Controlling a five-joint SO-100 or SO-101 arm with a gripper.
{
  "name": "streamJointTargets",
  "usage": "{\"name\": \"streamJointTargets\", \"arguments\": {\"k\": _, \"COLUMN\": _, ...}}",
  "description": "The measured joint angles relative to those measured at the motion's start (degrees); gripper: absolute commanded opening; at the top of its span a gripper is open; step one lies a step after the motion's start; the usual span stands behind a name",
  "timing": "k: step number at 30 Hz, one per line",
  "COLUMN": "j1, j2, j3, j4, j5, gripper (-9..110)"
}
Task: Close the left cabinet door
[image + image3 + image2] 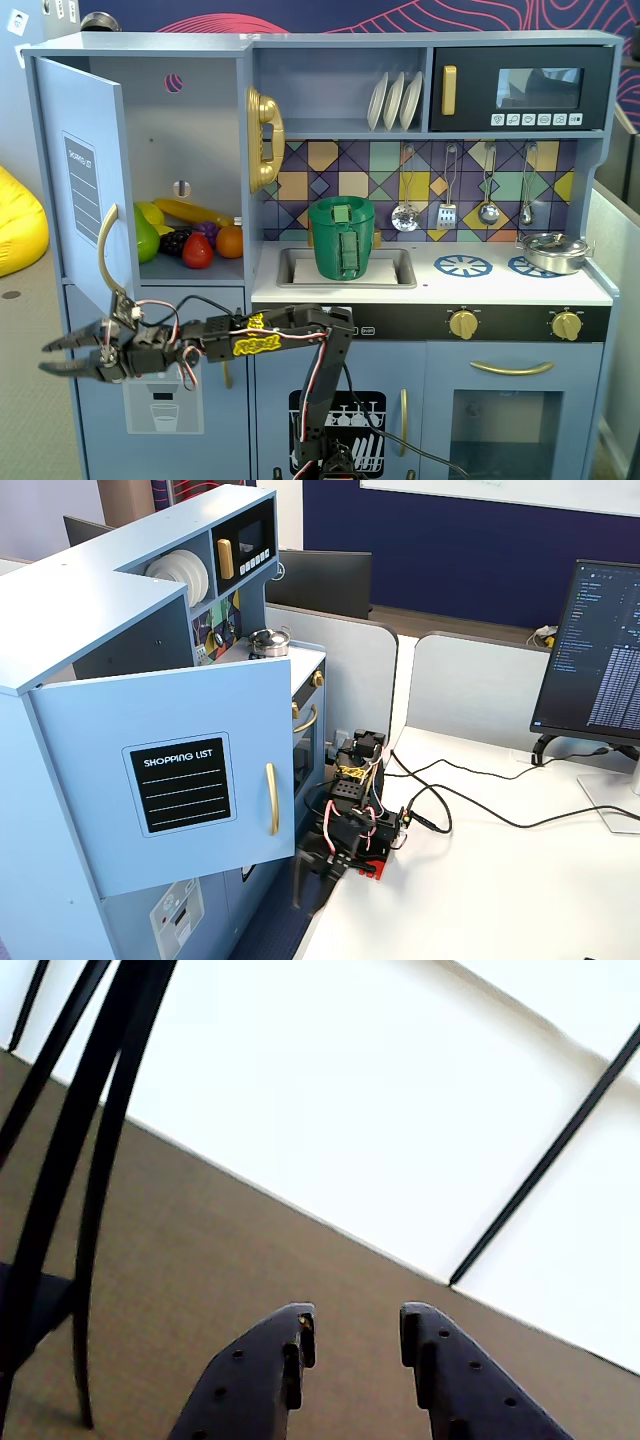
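Note:
The left cabinet door [85,185] is pale blue and stands swung wide open toward the camera, its curved gold handle [104,245] on the free edge. Another fixed view shows its front [120,740] with the black "SHOPPING LIST" panel [181,784] and the handle [271,798]. My gripper [45,358] is open and empty, pointing left, just below and in front of the door's lower free corner; I cannot tell if it touches. It looks dark and blurred under the door [305,880]. In the wrist view the open fingers [357,1315] face brown carpet, not the door.
Toy fruit [185,240] fills the open cabinet. The ice-dispenser door [160,400] is behind the arm. A green basket [342,238] sits in the sink. Cables [470,805] and a monitor [595,650] are on the white desk. Black chair legs [90,1160] stand ahead.

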Motion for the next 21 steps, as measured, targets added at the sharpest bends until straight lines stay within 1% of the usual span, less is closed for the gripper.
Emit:
{"name": "streamJointTargets", "arguments": {"k": 5, "j1": 2.46, "j2": -0.26, "j3": -2.11, "j4": 0.26, "j5": -0.53, "gripper": 0}}
{"name": "streamJointTargets", "arguments": {"k": 13, "j1": 7.47, "j2": 0.53, "j3": -0.62, "j4": 0.26, "j5": -0.88, "gripper": 0}}
{"name": "streamJointTargets", "arguments": {"k": 21, "j1": 18.46, "j2": 5.45, "j3": 4.04, "j4": 0.26, "j5": -2.29, "gripper": 0}}
